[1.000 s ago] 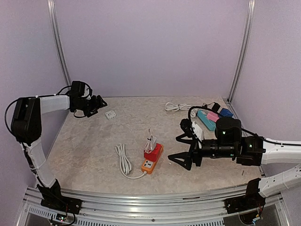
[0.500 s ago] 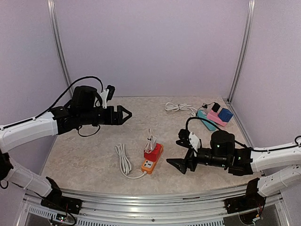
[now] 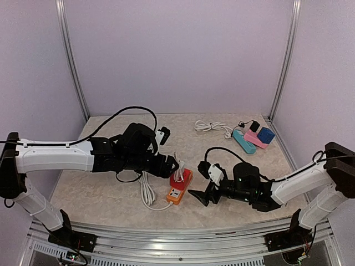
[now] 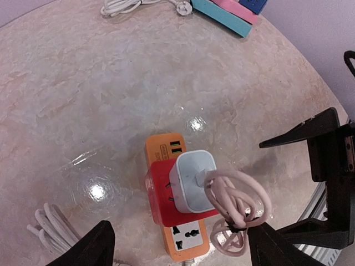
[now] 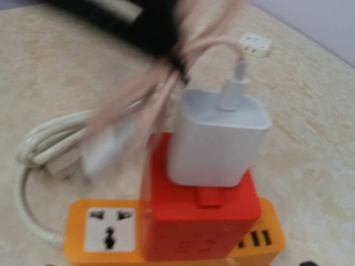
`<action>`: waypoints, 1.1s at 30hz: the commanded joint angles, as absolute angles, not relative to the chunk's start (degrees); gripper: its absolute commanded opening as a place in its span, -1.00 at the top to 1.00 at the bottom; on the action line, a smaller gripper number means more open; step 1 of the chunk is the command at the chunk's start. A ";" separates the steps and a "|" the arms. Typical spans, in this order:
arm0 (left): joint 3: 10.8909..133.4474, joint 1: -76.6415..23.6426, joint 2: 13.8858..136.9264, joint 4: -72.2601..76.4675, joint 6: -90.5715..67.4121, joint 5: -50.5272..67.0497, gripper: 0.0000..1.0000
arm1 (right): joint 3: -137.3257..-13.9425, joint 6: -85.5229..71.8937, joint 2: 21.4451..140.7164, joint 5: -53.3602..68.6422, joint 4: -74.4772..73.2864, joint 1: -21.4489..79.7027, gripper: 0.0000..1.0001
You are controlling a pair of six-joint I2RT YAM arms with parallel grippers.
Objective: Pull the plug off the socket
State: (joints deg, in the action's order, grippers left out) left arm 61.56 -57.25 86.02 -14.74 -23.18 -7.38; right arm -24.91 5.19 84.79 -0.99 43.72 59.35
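An orange power strip [image 3: 174,195] lies toward the front of a beige marbled tabletop [image 3: 102,185], between two robot arms. Just to the right of the strip, the right gripper [image 3: 197,180] hangs low with its black fingers [image 4: 302,130] spread wide and its tips aimed at the strip, touching nothing. A red adapter block [image 3: 182,178] is plugged into the middle of the strip. A white USB charger plug [image 4: 191,180] sits fully seated on top of the block, with a looped pinkish-white cable [image 4: 239,206] rising from it. Directly over the strip, the left gripper [image 3: 173,168] reaches in from the left, its fingers [image 4: 91,249] held apart on either side of the strip and gripping nothing. Just left of the strip rests its bundled white cord [image 3: 146,191]. Well behind and to the right of the strip lie a teal power strip [image 3: 243,141], a pink block [image 3: 256,138], a blue cube [image 3: 266,134] and a coiled white cable [image 3: 209,126].
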 commanded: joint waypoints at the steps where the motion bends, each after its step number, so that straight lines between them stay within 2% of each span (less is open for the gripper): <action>1: 64.38 -58.61 88.62 -16.05 -22.50 -10.82 -0.57 | -24.61 5.27 88.65 -0.69 52.99 57.17 -0.88; 10: 66.52 -58.96 92.17 -15.78 -22.46 -11.05 -0.50 | -26.72 5.79 96.25 4.57 57.70 54.54 -0.88; 16: 68.02 -59.51 92.21 -16.29 -22.49 -11.33 -0.69 | -28.65 5.98 98.69 6.25 58.60 54.09 -0.87; 22: 67.14 -59.67 88.90 -17.88 -23.25 -12.06 -0.71 | -28.96 5.10 99.95 7.86 60.00 53.05 -0.87; 33: 70.09 -59.47 95.76 -20.31 -22.51 -12.05 -0.46 | -31.95 5.69 103.29 10.72 59.84 52.74 -0.83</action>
State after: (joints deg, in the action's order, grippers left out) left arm 68.84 -59.24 92.77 -18.37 -22.70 -11.49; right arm -30.22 5.30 102.00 9.30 58.89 53.17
